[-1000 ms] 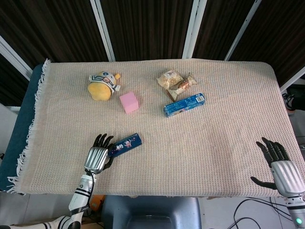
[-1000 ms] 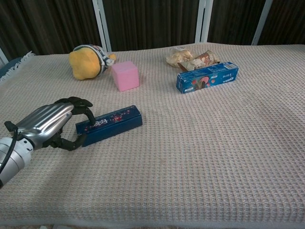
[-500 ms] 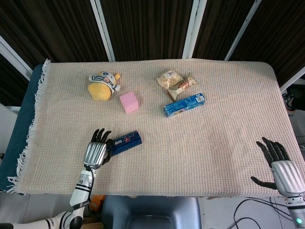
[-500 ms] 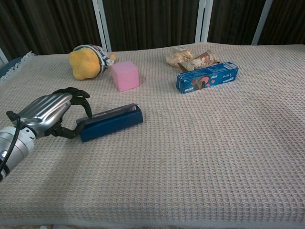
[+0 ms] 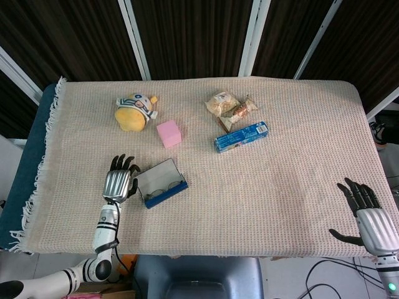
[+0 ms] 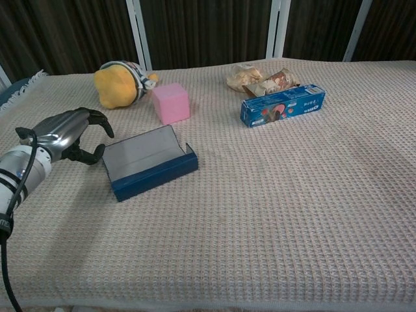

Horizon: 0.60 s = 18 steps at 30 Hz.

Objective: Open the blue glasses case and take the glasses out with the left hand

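The blue glasses case (image 5: pixel 163 192) (image 6: pixel 156 174) lies open on the cloth at the front left, its grey-lined lid (image 5: pixel 155 174) (image 6: pixel 139 153) tilted up and back. The head view shows thin-framed glasses (image 5: pixel 163 185) lying inside it; in the chest view the case's front wall hides them. My left hand (image 5: pixel 118 184) (image 6: pixel 65 136) sits just off the left end of the case, fingers curled with a gap to the thumb, holding nothing. My right hand (image 5: pixel 368 221) hovers at the table's front right edge, fingers spread and empty, seen only in the head view.
A yellow plush toy (image 5: pixel 134 112) (image 6: pixel 117 83) and a pink cube (image 5: pixel 169 133) (image 6: pixel 171 103) sit behind the case. Further right lie a blue carton (image 5: pixel 241 136) (image 6: pixel 283 104) and snack packets (image 5: pixel 229 104) (image 6: pixel 260 79). A woven cloth (image 5: pixel 280 180) covers the table.
The case's lid has swung up and back from closed to fully open, exposing the glasses. My left hand moved left and away from the case end. The right hand stayed put.
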Each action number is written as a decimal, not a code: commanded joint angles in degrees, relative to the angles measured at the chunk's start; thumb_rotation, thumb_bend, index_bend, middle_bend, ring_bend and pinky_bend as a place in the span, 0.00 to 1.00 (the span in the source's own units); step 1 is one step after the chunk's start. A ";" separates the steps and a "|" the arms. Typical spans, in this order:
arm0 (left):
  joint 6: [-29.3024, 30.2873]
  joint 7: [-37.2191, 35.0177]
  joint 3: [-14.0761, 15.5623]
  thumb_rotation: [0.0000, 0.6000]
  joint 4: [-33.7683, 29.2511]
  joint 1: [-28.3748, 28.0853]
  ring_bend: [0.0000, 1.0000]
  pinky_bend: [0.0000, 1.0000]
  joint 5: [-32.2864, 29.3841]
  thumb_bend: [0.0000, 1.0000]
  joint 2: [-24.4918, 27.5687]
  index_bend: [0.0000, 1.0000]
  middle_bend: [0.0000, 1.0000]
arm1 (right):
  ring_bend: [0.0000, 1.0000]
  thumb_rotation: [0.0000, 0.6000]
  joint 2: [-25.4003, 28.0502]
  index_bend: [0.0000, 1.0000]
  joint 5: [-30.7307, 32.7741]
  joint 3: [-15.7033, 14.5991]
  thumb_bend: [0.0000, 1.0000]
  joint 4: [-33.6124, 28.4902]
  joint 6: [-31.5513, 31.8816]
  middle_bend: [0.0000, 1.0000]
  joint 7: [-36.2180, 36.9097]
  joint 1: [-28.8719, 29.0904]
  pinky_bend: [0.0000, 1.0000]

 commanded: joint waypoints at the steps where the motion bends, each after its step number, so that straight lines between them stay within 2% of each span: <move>1: -0.74 -0.69 -1.25 1.00 0.59 -0.65 0.04 0.05 -1.39 0.45 0.80 0.16 0.12 | 0.00 1.00 0.03 0.00 0.20 0.11 0.20 0.02 -0.08 0.00 0.04 0.04 0.00; 3: -0.56 -2.46 -0.99 1.00 -1.87 -0.03 0.04 0.05 -0.85 0.44 2.35 0.13 0.12 | 0.00 1.00 0.01 0.00 0.32 0.13 0.20 0.02 -0.20 0.00 -0.04 0.07 0.00; 5: -0.45 -4.80 0.08 1.00 -6.41 1.18 0.04 0.06 0.37 0.44 4.95 0.15 0.11 | 0.00 1.00 -0.06 0.00 0.36 0.13 0.20 -0.01 -0.35 0.00 -0.30 0.14 0.00; 10: 0.32 -8.53 5.25 1.00 -17.18 3.98 0.03 0.05 5.93 0.48 10.88 0.26 0.10 | 0.00 1.00 -0.26 0.00 -0.13 -0.08 0.20 -0.30 -0.24 0.00 -0.81 0.11 0.00; 13: 0.38 -8.84 7.82 1.00 -19.97 4.60 0.02 0.05 8.06 0.54 12.27 0.31 0.10 | 0.00 1.00 -0.31 0.00 -0.61 -0.29 0.20 -0.32 -0.09 0.00 -0.79 0.06 0.00; 18: -0.15 -7.08 9.69 1.00 -20.31 4.43 0.02 0.05 8.21 0.60 11.81 0.31 0.10 | 0.00 1.00 -0.09 0.00 -1.26 -0.59 0.20 -0.29 0.01 0.00 -0.18 0.05 0.00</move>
